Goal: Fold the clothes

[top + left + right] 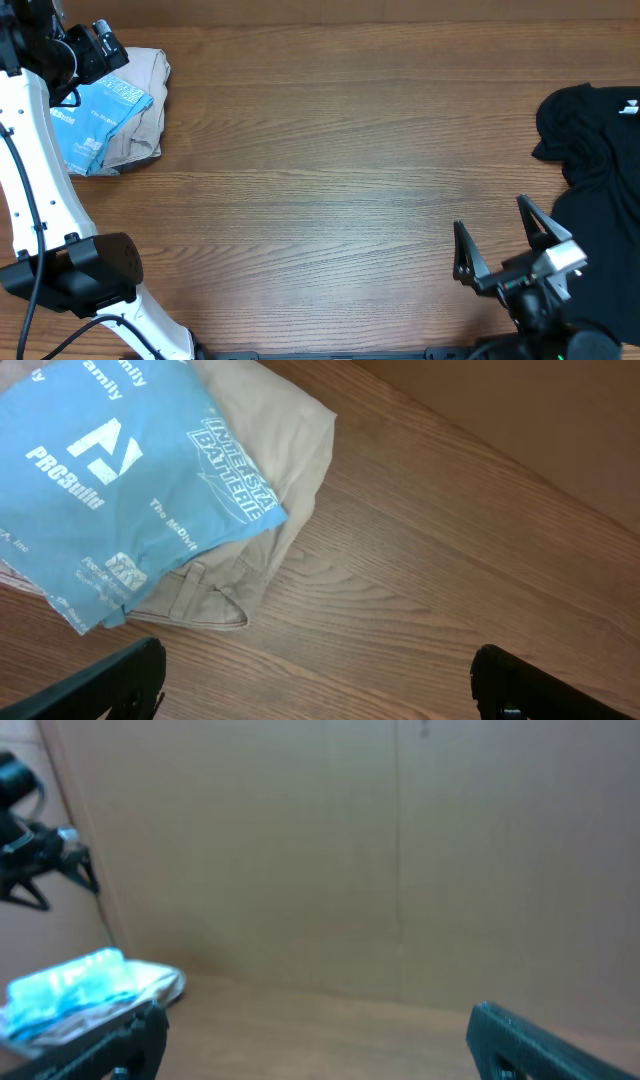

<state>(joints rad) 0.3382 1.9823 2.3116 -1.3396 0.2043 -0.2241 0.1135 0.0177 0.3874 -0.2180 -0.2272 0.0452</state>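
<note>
- Left tool gapes wide, gripping nothing, over bare bench just beside the light blue T-shirt.
- Right tool is equally wide and empty, near a black garment.
- The T-shirt lies folded on a beige garment, far-left corner.

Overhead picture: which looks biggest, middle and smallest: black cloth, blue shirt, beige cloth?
1. black cloth, biggest.
2. blue shirt and beige cloth show about alike; the blue shirt covers part of the beige cloth, so no ranking.
</note>
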